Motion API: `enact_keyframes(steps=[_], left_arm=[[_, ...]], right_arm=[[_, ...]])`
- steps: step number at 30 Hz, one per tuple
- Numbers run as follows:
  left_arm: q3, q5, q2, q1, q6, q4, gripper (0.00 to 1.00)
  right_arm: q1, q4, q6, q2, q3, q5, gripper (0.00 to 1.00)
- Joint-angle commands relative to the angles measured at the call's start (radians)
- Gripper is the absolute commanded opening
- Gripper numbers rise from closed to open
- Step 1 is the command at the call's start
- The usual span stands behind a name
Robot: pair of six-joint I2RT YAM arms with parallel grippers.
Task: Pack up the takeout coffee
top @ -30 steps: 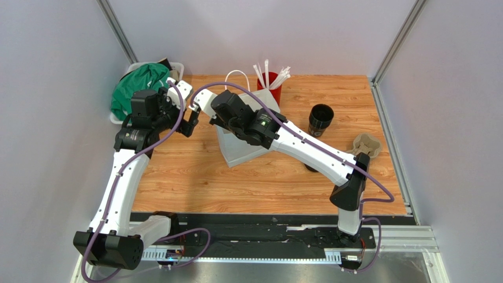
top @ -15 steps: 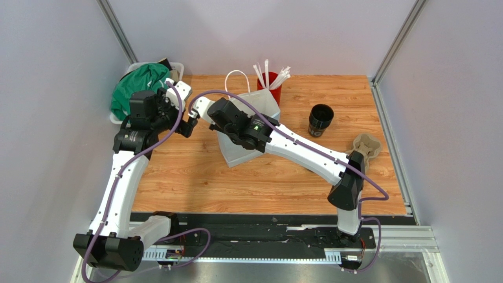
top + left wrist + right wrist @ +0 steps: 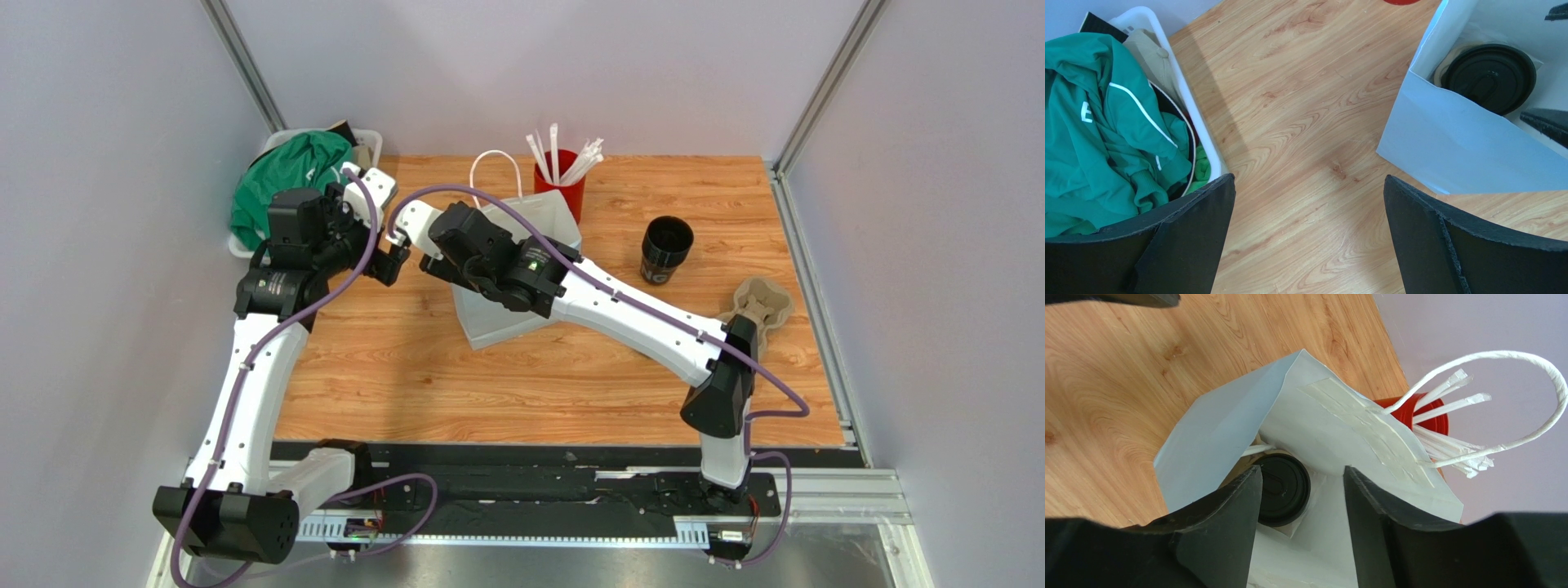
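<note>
One takeout coffee cup (image 3: 1285, 489), black with a round black lid, stands inside the white paper bag (image 3: 1223, 441). My right gripper (image 3: 1303, 473) hangs open over the bag's mouth. Nothing is gripped, and the lid shows between its open fingers, close to the left finger. In the left wrist view the same lid (image 3: 1489, 76) shows inside the bag (image 3: 1462, 144). A second black cup (image 3: 666, 249) stands on the table to the right of the bag. My left gripper (image 3: 1309, 229) is wide open over bare wood, left of the bag, holding nothing.
A red cup (image 3: 558, 186) of white straws stands behind the bag. A brown pulp carrier (image 3: 761, 304) lies at the right edge. A white bin (image 3: 1192, 116) holding a green garment (image 3: 1100, 141) sits at the back left. The bag's handle (image 3: 1536, 367) loops upward.
My right gripper has shifted a little to the left over the bag and its jaws have parted. The left arm has barely moved.
</note>
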Motion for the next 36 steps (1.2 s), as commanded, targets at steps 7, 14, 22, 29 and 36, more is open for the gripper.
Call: enact_keyframes(steps=[7, 14, 22, 29, 36], left_arm=[[0.006, 0.026, -0.026, 0.012, -0.025, 0.026, 0.99], [0.004, 0.028, -0.046, 0.017, -0.028, 0.021, 0.99], [0.015, 0.034, -0.054, 0.02, -0.026, 0.014, 0.99], [0.035, 0.038, -0.054, 0.02, -0.034, 0.003, 0.99], [0.067, 0.066, -0.062, 0.02, -0.041, -0.018, 0.99]], right_arm=[[0.012, -0.03, -0.001, -0.09, 0.135, -0.021, 0.76], [-0.008, -0.021, -0.018, -0.114, 0.216, 0.048, 0.79], [-0.107, -0.022, -0.002, -0.225, 0.24, 0.047, 0.99], [-0.347, -0.002, 0.111, -0.401, 0.117, -0.147, 0.99], [-0.564, 0.067, 0.14, -0.591, -0.142, -0.427, 0.99]])
